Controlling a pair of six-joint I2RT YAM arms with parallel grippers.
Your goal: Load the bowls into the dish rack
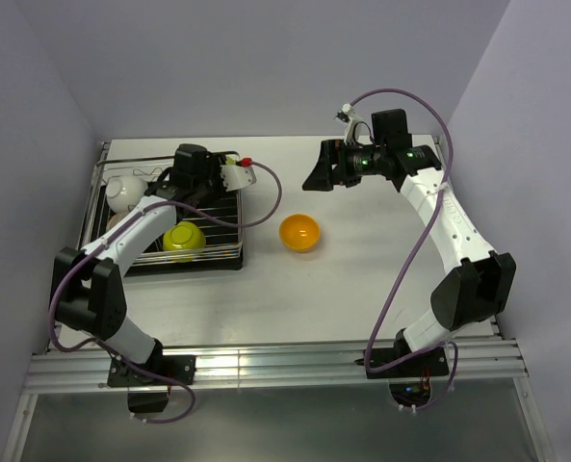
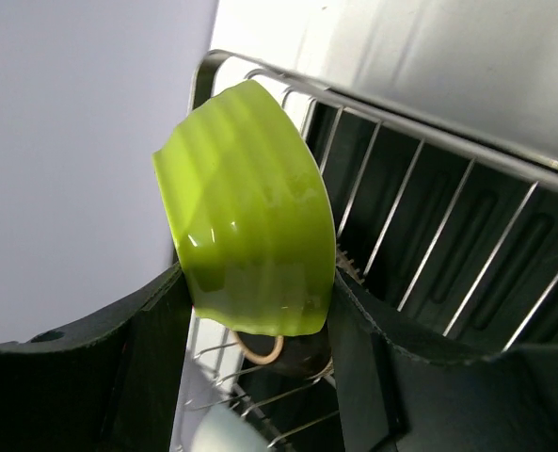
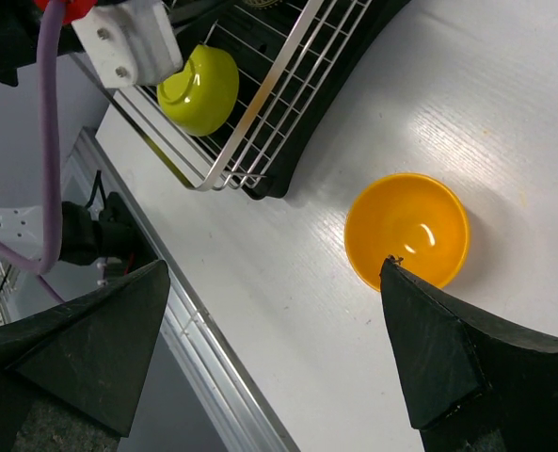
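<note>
The lime bowl (image 1: 184,239) is held on edge at the far side of the dish rack (image 1: 229,223). In the left wrist view the lime bowl (image 2: 246,221) fills the gap between my left gripper's (image 2: 258,273) fingers; they hold it. Below it show a black bowl (image 2: 288,353) with a brownish rim and a pale bowl (image 2: 217,428). A white bowl (image 1: 123,191) sits at the rack's far left. The orange bowl (image 1: 299,232) lies upright on the table. My right gripper (image 1: 316,176) hovers open beyond it, and the orange bowl (image 3: 406,229) meets one fingertip (image 3: 396,273) in the right wrist view.
The rack (image 3: 279,104) sits on a black drip tray (image 1: 194,266) at the table's left. Grey walls close in the left, back and right. An aluminium rail (image 1: 266,366) runs along the near edge. Purple cables (image 1: 271,197) loop from both wrists.
</note>
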